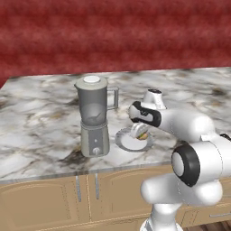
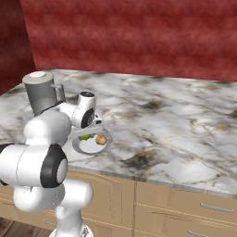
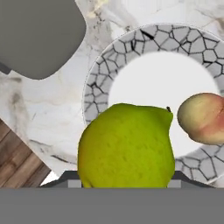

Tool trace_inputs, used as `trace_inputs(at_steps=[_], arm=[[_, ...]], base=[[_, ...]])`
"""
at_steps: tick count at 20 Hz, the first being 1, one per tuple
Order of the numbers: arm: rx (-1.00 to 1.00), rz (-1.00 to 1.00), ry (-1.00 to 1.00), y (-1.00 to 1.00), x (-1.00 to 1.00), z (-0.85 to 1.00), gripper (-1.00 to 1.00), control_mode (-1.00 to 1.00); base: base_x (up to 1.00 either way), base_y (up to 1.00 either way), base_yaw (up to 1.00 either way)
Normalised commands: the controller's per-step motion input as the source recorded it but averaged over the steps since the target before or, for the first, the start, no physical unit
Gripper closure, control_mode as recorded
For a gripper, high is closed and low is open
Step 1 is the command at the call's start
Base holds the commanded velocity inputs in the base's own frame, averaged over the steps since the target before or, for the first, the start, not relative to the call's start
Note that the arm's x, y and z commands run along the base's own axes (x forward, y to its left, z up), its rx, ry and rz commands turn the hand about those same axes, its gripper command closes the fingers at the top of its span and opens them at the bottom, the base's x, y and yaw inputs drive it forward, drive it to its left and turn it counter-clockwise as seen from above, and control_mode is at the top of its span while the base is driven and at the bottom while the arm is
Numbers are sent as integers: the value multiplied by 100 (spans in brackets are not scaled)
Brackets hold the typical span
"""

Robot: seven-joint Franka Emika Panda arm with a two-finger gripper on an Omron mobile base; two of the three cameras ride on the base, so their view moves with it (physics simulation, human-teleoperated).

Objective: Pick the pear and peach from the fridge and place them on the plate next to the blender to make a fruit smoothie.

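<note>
My gripper (image 3: 127,183) is shut on the pear (image 3: 127,146), a yellow-green fruit that sits large and close in the hand view, right over the plate (image 3: 131,48). The pinkish-orange peach (image 3: 203,118) lies on the plate's white middle beside the pear. In the right base view the pear (image 2: 86,137) and the peach (image 2: 101,139) sit side by side at the plate (image 2: 92,150), under my hand. The grey blender (image 1: 94,117) stands just left of the plate (image 1: 122,140) on the marble counter. The fridge is out of view.
The marble counter (image 2: 166,120) runs wide to the right of the plate, with a red wall behind it. Wooden cabinet fronts and drawers (image 2: 185,203) sit below the counter's front edge. The blender's base (image 3: 39,35) lies close to the plate's rim.
</note>
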Motion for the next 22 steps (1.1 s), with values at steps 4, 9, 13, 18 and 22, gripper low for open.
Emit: trace_inputs(at_steps=[4, 9, 13, 18, 22], arm=[[0, 0, -7, 7, 38, -33, 100, -100], [-1, 0, -7, 6, 44, -41, 100, -100], [-1, 0, -7, 0, 46, -24, -100, -100], [0, 0, -3, 0, 17, -5, -100, -100], [0, 0, -5, 0, -11, 47, -100, -100]], base=[[0, 0, 0], [0, 0, 0], [0, 0, 0], [0, 0, 0], [0, 0, 0]])
